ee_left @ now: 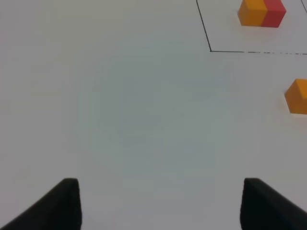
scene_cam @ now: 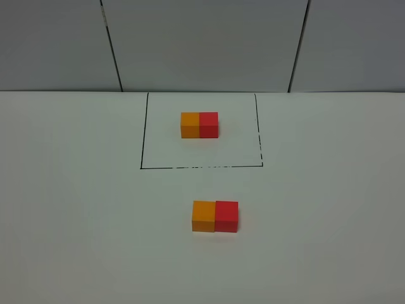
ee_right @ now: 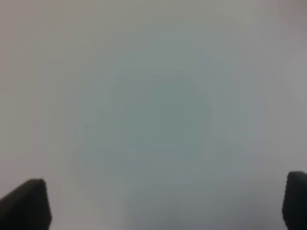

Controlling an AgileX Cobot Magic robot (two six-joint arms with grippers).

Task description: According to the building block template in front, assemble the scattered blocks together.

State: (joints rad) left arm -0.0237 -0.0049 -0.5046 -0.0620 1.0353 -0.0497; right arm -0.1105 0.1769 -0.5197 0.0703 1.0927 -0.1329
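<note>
The template (scene_cam: 199, 125), an orange and a red cube joined into a bar, sits inside a thin black drawn rectangle (scene_cam: 144, 133) at the back of the white table. It also shows in the left wrist view (ee_left: 262, 12). In front of it, outside the frame, the loose orange cube (scene_cam: 203, 216) and loose red cube (scene_cam: 226, 216) stand side by side, touching, orange on the left. The orange cube shows at the edge of the left wrist view (ee_left: 297, 97). Neither arm appears in the high view. My left gripper (ee_left: 160, 203) is open and empty over bare table. My right gripper (ee_right: 165, 203) is open and empty.
The white table (scene_cam: 76, 209) ends at a grey panelled wall (scene_cam: 202, 44) at the back. The right wrist view shows only blurred bare surface.
</note>
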